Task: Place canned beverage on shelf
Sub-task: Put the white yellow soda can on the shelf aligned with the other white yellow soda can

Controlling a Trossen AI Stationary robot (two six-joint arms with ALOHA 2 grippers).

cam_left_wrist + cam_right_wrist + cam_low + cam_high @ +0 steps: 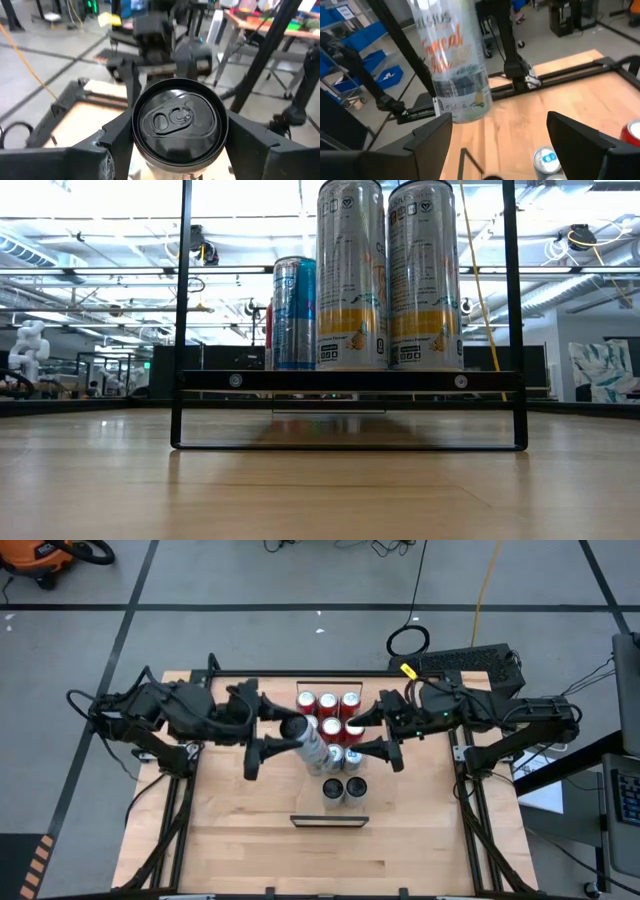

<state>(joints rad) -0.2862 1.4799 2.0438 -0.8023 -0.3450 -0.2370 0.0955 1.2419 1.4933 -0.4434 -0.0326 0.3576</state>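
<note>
A tall white can [308, 740] is clamped by the left gripper [290, 735]; the right gripper [372, 732] is spread open, holding nothing.

Bright, even light falls from overhead: the low view shows long ceiling strip lights [120, 242] glaring almost white across the room behind. On the wooden tabletop [240, 840] shadows are soft and short, pooling just under the arms and cans. The tall silver cans [385, 275] carry bright vertical streaks of reflection. The near tabletop in the low view is smeared out of focus. In the left wrist view the black can top [179, 120] is fairly sharp, while the room behind is blurred. The right wrist view looks soft throughout, the tilted can [451, 60] washed pale at its upper end.
</note>
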